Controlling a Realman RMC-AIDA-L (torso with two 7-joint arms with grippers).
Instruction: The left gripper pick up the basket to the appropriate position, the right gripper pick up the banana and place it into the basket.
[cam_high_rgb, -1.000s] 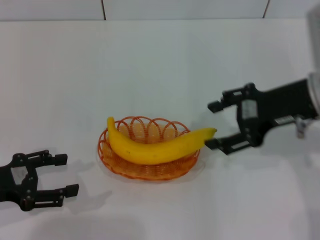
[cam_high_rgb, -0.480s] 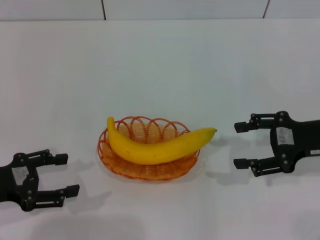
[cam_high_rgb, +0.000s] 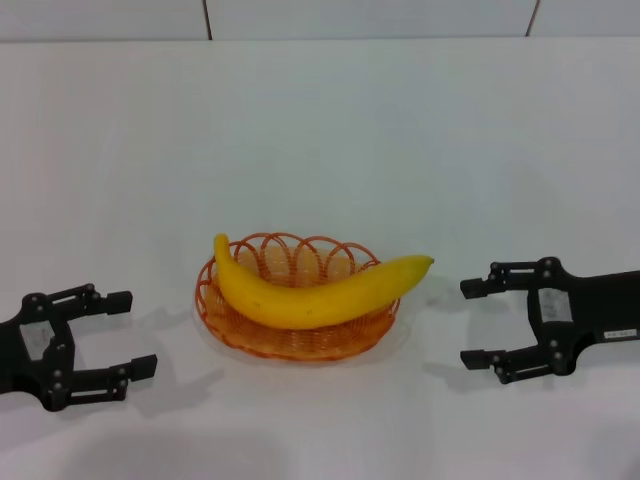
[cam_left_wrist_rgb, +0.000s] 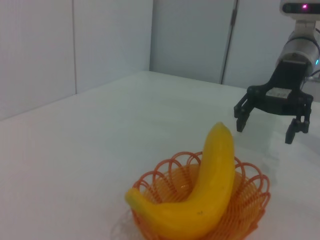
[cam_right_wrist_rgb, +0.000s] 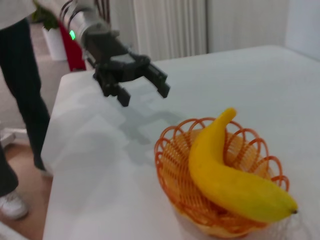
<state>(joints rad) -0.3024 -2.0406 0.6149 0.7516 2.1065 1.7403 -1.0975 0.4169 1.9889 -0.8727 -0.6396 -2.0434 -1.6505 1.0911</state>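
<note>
The yellow banana (cam_high_rgb: 310, 291) lies across the orange wire basket (cam_high_rgb: 290, 340) in the middle of the white table, its tip reaching past the basket's right rim. The same banana (cam_left_wrist_rgb: 210, 190) and basket (cam_left_wrist_rgb: 250, 200) fill the left wrist view, and the right wrist view holds the banana (cam_right_wrist_rgb: 225, 175) in the basket (cam_right_wrist_rgb: 175, 175) too. My right gripper (cam_high_rgb: 476, 323) is open and empty, a short way right of the banana's tip. My left gripper (cam_high_rgb: 128, 333) is open and empty at the table's front left, apart from the basket.
The white table (cam_high_rgb: 320, 130) stretches behind the basket to a tiled wall. In the right wrist view a person (cam_right_wrist_rgb: 20, 100) stands beyond the table's edge, with a red object behind.
My right gripper has drawn back from the banana's tip, moving right and down toward the table's front. My left gripper has shifted slightly. Banana and basket have stayed put.
</note>
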